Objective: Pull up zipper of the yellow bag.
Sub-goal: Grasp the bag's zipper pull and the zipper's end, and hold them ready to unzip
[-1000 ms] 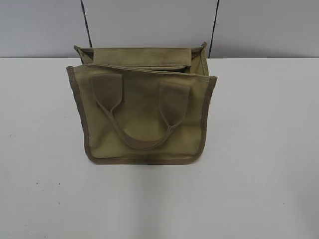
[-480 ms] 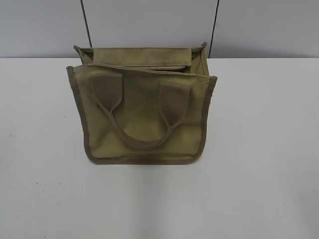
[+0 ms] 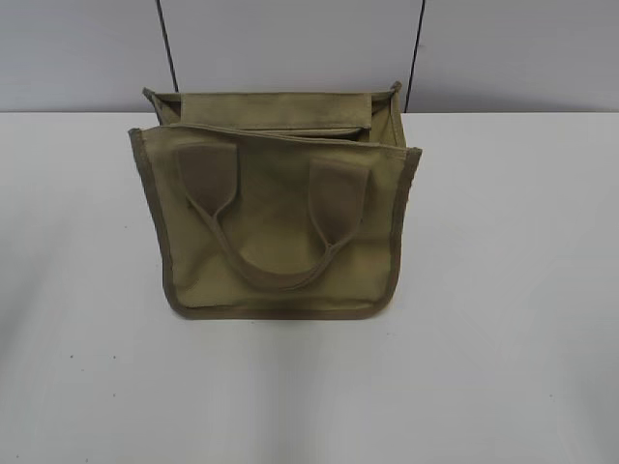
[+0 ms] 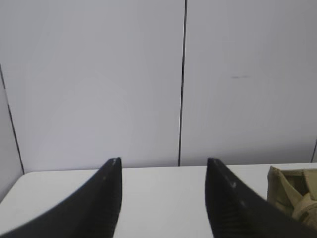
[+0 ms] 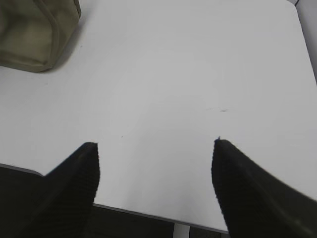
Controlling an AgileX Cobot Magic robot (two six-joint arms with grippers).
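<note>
The yellow bag, a boxy khaki canvas tote with darker edge binding, stands in the middle of the white table in the exterior view, one loop handle hanging down its front. The zipper runs as a thin line across the top panel; its pull does not show. A corner of the bag shows in the left wrist view and in the right wrist view. My left gripper is open and empty, left of the bag. My right gripper is open and empty over the table's front edge. Neither gripper appears in the exterior view.
The white table stretches around the bag. A grey panelled wall with dark seams stands close behind the bag. The table's front edge shows in the right wrist view.
</note>
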